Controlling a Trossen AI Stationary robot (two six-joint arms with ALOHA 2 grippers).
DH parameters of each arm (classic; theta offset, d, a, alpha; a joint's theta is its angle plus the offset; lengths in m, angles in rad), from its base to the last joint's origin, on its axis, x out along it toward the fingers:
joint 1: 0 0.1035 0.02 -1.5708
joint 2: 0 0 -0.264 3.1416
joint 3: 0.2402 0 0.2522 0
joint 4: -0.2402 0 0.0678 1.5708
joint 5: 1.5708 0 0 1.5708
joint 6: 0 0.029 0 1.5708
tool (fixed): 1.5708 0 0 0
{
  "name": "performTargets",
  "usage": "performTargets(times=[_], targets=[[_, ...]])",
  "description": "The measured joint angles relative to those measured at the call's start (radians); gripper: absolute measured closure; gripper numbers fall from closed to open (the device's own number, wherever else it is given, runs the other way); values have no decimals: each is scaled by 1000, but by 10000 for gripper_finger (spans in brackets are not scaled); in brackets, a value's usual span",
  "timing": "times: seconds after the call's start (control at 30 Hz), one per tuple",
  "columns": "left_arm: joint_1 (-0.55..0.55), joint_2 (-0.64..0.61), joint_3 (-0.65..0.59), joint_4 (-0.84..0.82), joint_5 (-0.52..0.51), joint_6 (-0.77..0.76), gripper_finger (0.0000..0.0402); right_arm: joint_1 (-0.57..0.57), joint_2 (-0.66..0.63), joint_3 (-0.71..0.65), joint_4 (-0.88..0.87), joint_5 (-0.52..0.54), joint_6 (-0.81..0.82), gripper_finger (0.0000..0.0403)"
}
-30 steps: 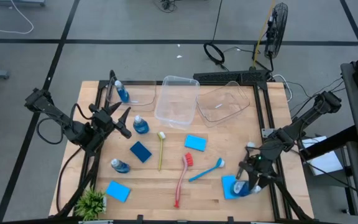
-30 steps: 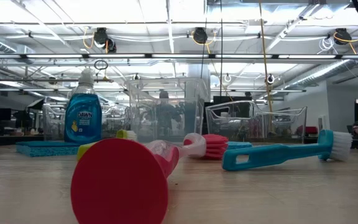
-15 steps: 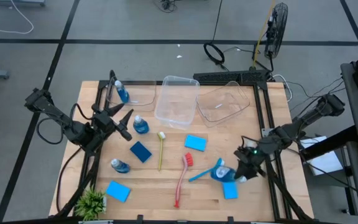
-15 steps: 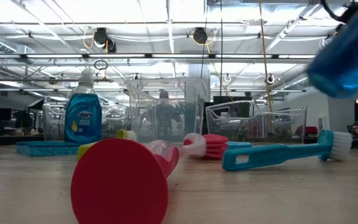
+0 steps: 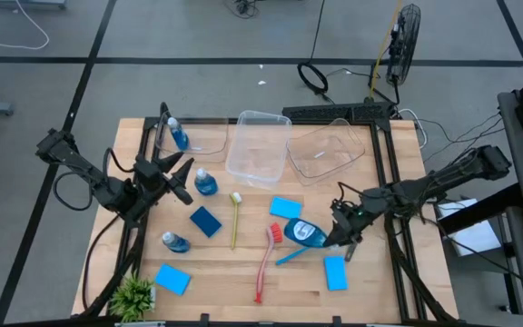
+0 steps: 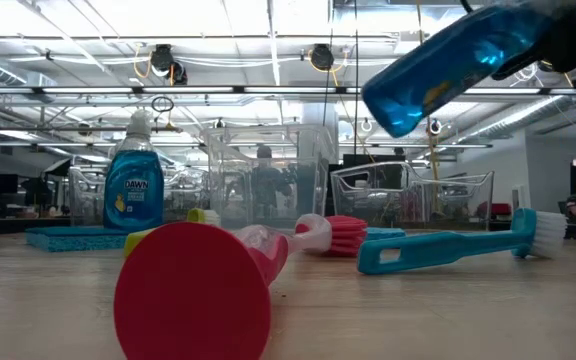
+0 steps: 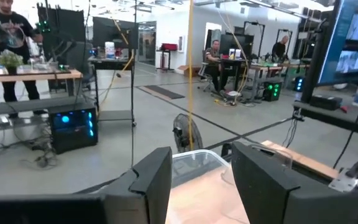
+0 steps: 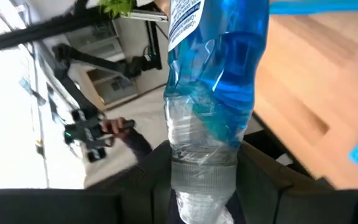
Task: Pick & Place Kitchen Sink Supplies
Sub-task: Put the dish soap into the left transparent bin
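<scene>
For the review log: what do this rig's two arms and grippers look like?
Both arms are dark, slim, jointed links with black cables looping alongside. The left gripper ends in two pointed black fingers; up close they are broad, flat, matte black slabs. The right gripper is likewise black, with a small green light near its wrist.

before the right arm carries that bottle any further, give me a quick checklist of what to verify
1. Grip: right gripper shut on the clear bottle of blue liquid, near its cap end: ok.
2. Bottle off the wooden table: ok, it hangs high in the low view.
3. Bottle upright: not ok, tilted.
4. Clear plastic tub open and unblocked: ok.
5. Left gripper away from the path, over the table's left side: ok.
6. Cap tight: cannot tell.
</scene>
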Motion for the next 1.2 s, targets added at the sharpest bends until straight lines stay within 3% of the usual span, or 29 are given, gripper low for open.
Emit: performTargets(times=[0.3, 0.53, 0.8, 1.2], targets=[[0, 0, 0, 0, 55, -27, 220, -50, 138, 93, -31, -187, -214, 269], [0, 0, 0, 0, 86, -31, 205, -98, 223, 285, -317, -266, -444, 269], [0, 0, 0, 0, 96, -49, 200, -142, 285, 474, -714, -221, -718, 269], [0, 0, 0, 0, 120, -130, 226, -154, 403, 717, -1069, 4, -1093, 269]])
